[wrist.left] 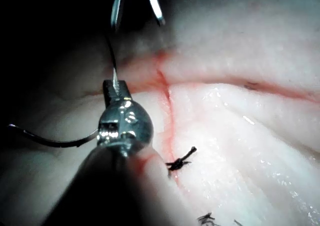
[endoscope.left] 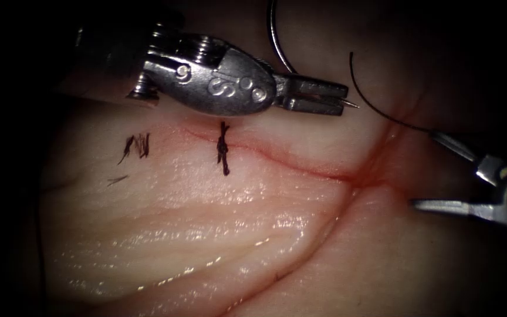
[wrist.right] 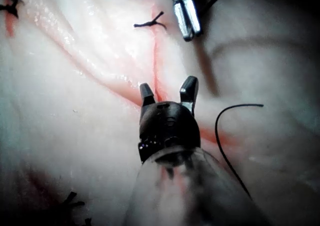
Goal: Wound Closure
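Pale glistening pork tissue (endoscope.left: 195,235) fills the lower frame, with the thin red cut line (endoscope.left: 300,165) running left to right across the middle and red fluid pooled at its right end. A dark knotted stitch (endoscope.left: 223,149) sits across the cut at centre; loose cut thread ends (endoscope.left: 137,145) lie further left. Right arm's slim steel tool (endoscope.left: 435,171) at right edge: jaws apart, holding nothing. Black thread (endoscope.left: 377,108) arcs just above it. Left arm's silver tool (endoscope.left: 315,97) in the upper centre: jaws clamped on the curved steel needle (endoscope.left: 277,41) close to its tip, needle clear of tissue.
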`<state>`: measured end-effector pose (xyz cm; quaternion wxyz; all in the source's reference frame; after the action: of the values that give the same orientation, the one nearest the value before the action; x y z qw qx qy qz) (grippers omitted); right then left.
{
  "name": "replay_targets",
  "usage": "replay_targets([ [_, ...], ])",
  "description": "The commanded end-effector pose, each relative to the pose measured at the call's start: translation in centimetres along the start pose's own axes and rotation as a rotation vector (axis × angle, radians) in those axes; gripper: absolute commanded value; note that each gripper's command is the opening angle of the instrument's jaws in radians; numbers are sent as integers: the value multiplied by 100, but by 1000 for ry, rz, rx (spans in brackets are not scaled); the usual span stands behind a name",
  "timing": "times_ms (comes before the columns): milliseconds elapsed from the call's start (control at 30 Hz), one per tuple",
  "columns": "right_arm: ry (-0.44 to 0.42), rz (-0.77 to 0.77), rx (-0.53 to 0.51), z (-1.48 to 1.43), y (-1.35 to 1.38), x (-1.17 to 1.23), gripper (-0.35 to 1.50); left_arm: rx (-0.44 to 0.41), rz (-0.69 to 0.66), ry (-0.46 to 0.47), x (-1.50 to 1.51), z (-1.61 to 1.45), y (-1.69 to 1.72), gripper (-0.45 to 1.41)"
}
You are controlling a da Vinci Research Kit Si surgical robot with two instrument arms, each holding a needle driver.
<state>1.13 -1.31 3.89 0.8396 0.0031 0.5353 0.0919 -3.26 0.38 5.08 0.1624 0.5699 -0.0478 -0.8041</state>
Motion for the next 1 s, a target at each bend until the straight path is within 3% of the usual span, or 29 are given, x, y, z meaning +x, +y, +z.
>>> replay_targets([
  [33, 4, 37, -8, 9, 3, -1, -5, 3, 11, 22, -1, 4, 0, -45],
  [267, 10, 174, -12, 12, 19, -7, -8, -6, 61, 167, 11, -7, 18, -45],
  [400, 63, 272, 78, 25, 33, -14, -8, -21, 104, 298, 17, -10, 41, -45],
  [433, 85, 308, 120, 32, 38, -16, -3, -42, 105, 340, 16, -9, 47, -45],
  [533, 131, 359, 186, 46, 43, -15, 59, -72, 114, 389, 15, -5, 54, -45],
  [700, 198, 420, 283, 62, 48, -11, 61, -97, 133, 435, 14, -1, 59, -45],
  [833, 283, 529, 386, 91, 48, 2, 95, -140, 166, 492, 12, -2, 72, -45],
  [900, 295, 546, 402, 95, 48, 4, 95, -152, 166, 495, 12, -1, 74, -45],
  [967, 345, 597, 452, 104, 49, 11, 73, -166, 201, 508, 10, -1, 78, -45],
  [1000, 345, 597, 452, 104, 49, 11, 73, -166, 201, 508, 10, -1, 78, -45],
])
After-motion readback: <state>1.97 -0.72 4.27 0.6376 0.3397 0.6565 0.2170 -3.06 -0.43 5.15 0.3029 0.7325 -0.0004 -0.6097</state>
